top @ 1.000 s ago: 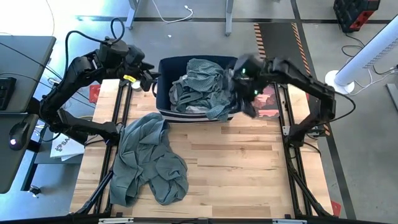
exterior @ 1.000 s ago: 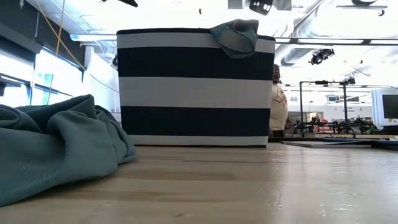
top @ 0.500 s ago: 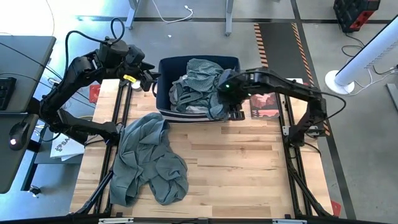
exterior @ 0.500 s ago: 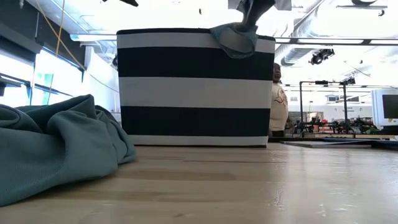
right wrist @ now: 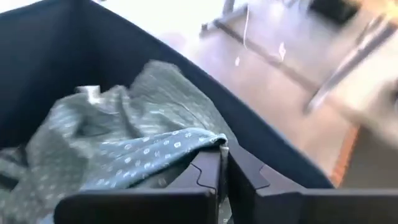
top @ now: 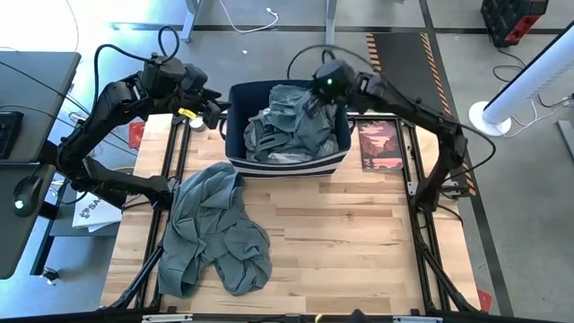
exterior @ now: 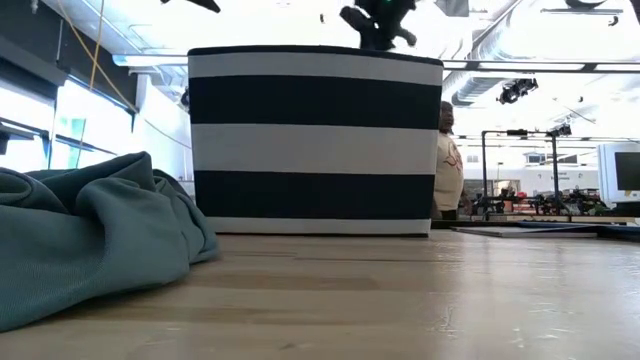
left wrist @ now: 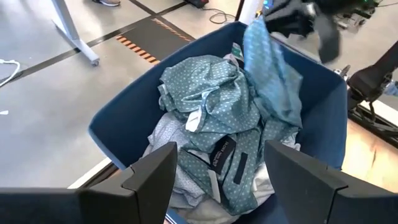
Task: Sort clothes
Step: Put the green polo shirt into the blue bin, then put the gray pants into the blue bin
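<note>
Dotted green garment (left wrist: 273, 81) pinched by right gripper (right wrist: 222, 163); tag (left wrist: 222, 155) unreadable.

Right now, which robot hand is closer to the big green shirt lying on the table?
The left. The left gripper hangs by the bin's left rim, just beyond the green shirt. The right gripper is over the bin's far right corner, pinching a dotted cloth.

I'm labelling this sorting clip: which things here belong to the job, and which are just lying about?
Job:
- patterned clothes in the striped bin
- teal garment on the table
- right gripper, shut on patterned clothes
- left gripper, open

Lying about:
- red booklet
- person behind
</note>
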Controlling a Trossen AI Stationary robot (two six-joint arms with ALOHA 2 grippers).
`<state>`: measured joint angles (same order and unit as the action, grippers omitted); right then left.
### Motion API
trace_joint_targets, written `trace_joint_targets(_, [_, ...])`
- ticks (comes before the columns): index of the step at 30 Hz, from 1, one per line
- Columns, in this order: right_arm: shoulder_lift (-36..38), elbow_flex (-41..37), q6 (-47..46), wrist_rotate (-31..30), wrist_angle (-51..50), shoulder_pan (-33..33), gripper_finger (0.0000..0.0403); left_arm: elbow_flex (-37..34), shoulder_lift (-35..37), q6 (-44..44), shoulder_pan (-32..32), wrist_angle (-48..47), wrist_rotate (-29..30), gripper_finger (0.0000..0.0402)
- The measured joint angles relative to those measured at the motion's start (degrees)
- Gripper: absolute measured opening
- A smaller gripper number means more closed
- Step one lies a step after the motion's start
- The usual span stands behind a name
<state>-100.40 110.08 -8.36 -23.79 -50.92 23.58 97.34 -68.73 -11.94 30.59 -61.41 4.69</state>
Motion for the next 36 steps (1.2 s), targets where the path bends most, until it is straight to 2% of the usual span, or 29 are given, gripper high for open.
trace_joint_targets(3, [-1.6, 0.0, -1.8, 9.7, -5.6, 2.5, 0.0025, 0.0, 0.0, -1.0, 0.0, 0.0, 0.2, 0.0238])
trace_joint_targets(6, [-4.4, 0.0, 1.2, 15.9, -10.9, 2.8, 0.005, 0.0, 0.0, -1.3, 0.0, -0.1, 0.4, 0.0238])
trace_joint_targets(10, [-6.4, 0.0, 3.0, 20.6, -13.1, 2.8, 0.0106, 0.0, 0.0, -0.9, 0.0, -0.5, 0.4, 0.0238])
trace_joint_targets(14, [-5.3, 1.3, -1.8, 22.4, -13.4, 3.1, 0.0153, 0.0, 0.0, -0.4, 0.0, -1.8, 0.5, 0.0238])
trace_joint_targets(19, [-0.8, 5.0, -1.1, 23.3, -11.3, 1.4, 0.0165, 0.0, 0.0, 0.1, 0.0, -3.8, 0.5, 0.0238])
trace_joint_targets(23, [2.7, 6.1, 0.7, 21.6, -8.6, -1.5, 0.0165, 0.0, 0.0, 0.1, 0.0, -4.6, 0.5, 0.0238])
trace_joint_targets(30, [9.0, 6.3, -7.7, 20.5, -0.3, -7.7, 0.0165, 0.0, 0.0, -3.9, 0.0, -6.9, 0.5, 0.0238])
trace_joint_targets(33, [10.6, 6.3, -9.6, 18.4, 1.5, -11.2, 0.0165, 0.0, -0.1, -5.1, 0.0, -8.4, 0.3, 0.0238])
trace_joint_targets(36, [12.0, 5.8, -10.9, 15.0, 0.9, -15.8, 0.0165, 0.0, -0.1, -4.2, -0.2, -10.7, -2.6, 0.0238])
